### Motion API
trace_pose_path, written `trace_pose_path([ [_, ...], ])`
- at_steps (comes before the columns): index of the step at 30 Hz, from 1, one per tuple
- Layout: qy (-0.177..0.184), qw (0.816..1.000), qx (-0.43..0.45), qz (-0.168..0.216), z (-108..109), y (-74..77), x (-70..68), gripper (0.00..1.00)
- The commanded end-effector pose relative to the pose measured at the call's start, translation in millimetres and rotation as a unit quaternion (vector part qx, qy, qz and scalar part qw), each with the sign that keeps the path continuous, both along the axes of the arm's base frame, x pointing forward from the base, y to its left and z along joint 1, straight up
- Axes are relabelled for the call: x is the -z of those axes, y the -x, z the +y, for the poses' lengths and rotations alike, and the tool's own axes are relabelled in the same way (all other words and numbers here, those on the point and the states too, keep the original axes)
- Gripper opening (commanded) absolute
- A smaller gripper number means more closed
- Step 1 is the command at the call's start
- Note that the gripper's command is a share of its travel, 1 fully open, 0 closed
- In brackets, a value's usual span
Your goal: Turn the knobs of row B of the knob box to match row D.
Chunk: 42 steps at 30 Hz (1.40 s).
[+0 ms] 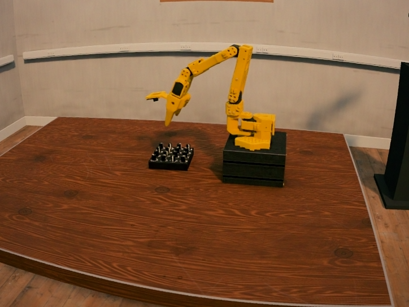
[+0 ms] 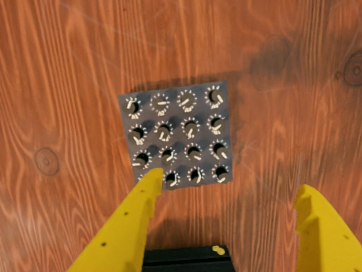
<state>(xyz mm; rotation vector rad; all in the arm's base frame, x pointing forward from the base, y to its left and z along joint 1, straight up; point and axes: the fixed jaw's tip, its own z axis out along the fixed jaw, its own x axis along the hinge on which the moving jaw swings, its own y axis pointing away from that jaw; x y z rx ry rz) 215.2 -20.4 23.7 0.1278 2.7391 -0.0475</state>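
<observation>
The fingers are held apart with nothing between them, high above the knob box [image 1: 171,157], which sits on the wooden surface [image 1: 198,231] directly below and slightly ahead of them. The knobs [image 2: 191,126] are packed closely in a four-by-four grid, so a neighbouring knob could be nudged off its mark during descent. The socket side is not discernible, so the wrong row could be picked. The black pedestal [image 1: 279,154] lies behind the fingers, out of the path
</observation>
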Motion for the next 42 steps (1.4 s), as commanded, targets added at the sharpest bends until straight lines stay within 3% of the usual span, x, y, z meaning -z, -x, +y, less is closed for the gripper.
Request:
trace_pose_path([
  [1,-0.002,1.0,0.01,-0.005,-2.4,-3.2,-0.8,0.4],
  [42,-0.002,1.0,0.013,-0.014,-3.3,-8.0,-2.3,0.4],
])
